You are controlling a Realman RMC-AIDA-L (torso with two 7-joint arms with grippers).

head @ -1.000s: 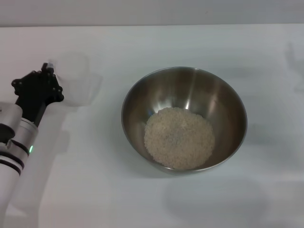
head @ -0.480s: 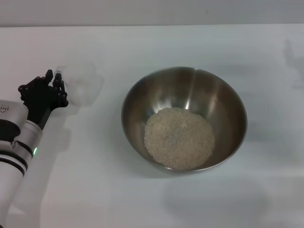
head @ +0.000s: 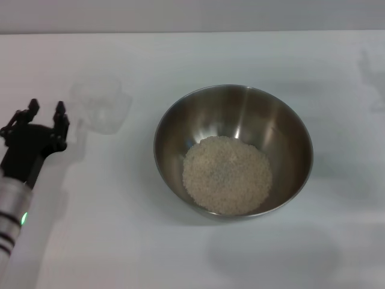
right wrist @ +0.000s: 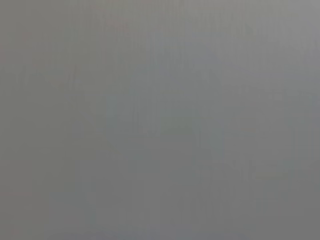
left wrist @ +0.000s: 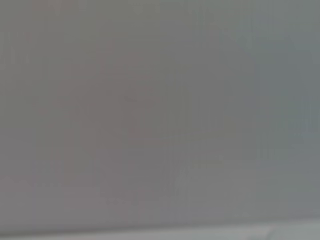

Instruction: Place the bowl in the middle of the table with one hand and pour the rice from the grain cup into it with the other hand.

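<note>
Plain white tabletop [head: 198, 57]: steel bowl [head: 289, 129] w/ pale rice [head: 227, 174] centre; clear plastic cup [head: 99, 105] nr left edge, left gripper [head: 44, 114] fingers spread, empty.

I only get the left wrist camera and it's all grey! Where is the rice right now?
Observer: The off-white rice lies heaped inside the large round stainless-steel bowl, near the middle of the plain white table.
Operator: And the little cup?
Observer: The small transparent plastic grain cup sits on the table to the robot's left of the bowl, apart from it. It looks empty.
Operator: Is my hand holding it?
Observer: No. The left gripper is beside the cup on the near side, fingers open, not touching it. The right gripper is out of sight.
</note>
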